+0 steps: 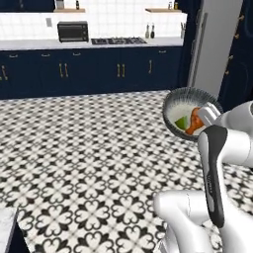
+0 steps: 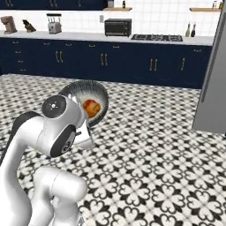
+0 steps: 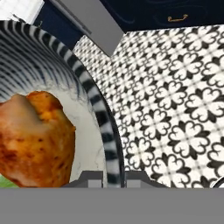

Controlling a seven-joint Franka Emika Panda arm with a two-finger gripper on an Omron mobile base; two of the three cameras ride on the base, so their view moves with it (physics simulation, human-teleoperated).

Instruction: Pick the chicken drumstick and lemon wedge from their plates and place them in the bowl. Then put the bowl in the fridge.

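Note:
The dark grey bowl (image 1: 189,93) hangs tilted in the air above the tiled floor, its pale inside facing the left base camera. Inside it lie the orange-brown chicken drumstick (image 1: 195,123) and the small green lemon wedge (image 1: 181,122). My gripper (image 1: 208,115) is shut on the bowl's rim at its right side. In the hand view the striped rim (image 3: 99,114) runs down between my fingertips (image 3: 92,177), with the drumstick (image 3: 35,140) large at the left. From the right base view I see the bowl (image 2: 84,85) behind my arm, drumstick (image 2: 91,108) inside. The plates are out of view.
The grey fridge (image 1: 212,44) stands at the right, its door (image 2: 216,84) shut as far as I can see. Navy cabinets with brass handles (image 1: 89,69) line the far wall under a counter with a toaster oven (image 1: 72,31). Open patterned floor (image 1: 89,163) lies between.

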